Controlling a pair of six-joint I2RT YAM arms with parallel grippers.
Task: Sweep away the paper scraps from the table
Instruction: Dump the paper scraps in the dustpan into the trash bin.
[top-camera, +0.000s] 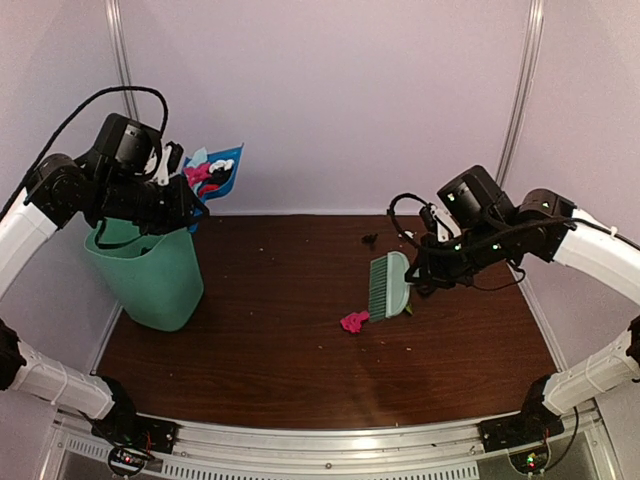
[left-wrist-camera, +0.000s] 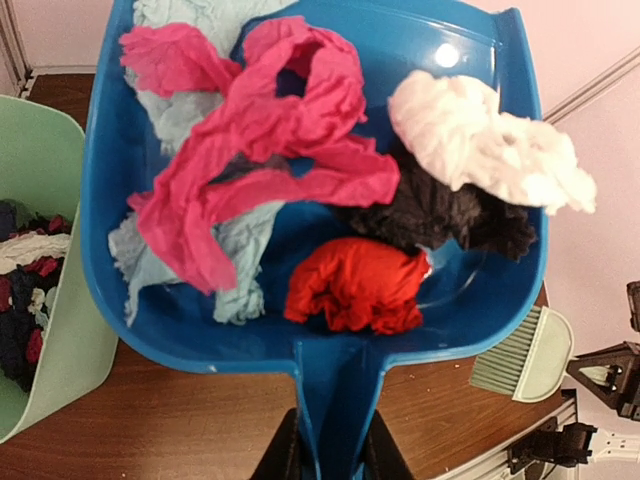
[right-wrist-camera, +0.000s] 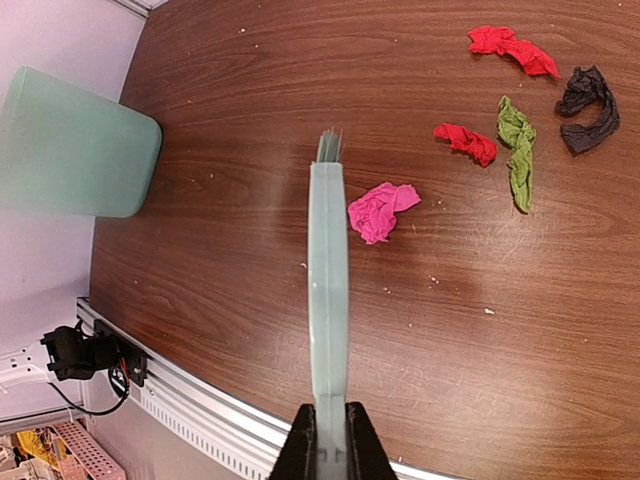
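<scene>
**Dustpan loaded over bin; brush held above surface**

- Left tool (left-wrist-camera: 333, 456): clenched on the handle of the blue dustpan (left-wrist-camera: 485, 290). The pan is raised off the surface, above the far rim of the mint-green bin (top-camera: 150, 275), with its mouth tipped upward in the top view.
- Pan load: paper scraps heaped in the pan. There is a large twisted pink one (left-wrist-camera: 270, 140), a white one (left-wrist-camera: 480, 140), a red one (left-wrist-camera: 355, 285), a black one (left-wrist-camera: 450, 215) and pale cyan ones (left-wrist-camera: 240, 260). More scraps lie inside the bin (left-wrist-camera: 25, 270).
- Right tool (right-wrist-camera: 328, 448): clenched on the handle of the pale green brush (top-camera: 388, 285). The brush is well apart from the bin, to its right in the top view, with the bristle end pointing toward the bin.
- Surface (top-camera: 270, 340): dark wood grain. Loose scraps lie on it, all on the brush side and well away from the bin.
  - Pink scrap (right-wrist-camera: 380, 210) just beside the bristles.
  - Beyond the brush from the bin: two red scraps (right-wrist-camera: 512, 50) (right-wrist-camera: 466, 143), a green strip (right-wrist-camera: 517, 150) and a black twist (right-wrist-camera: 588, 105).
- Small pale specks are scattered over the wood between bin and brush.
</scene>
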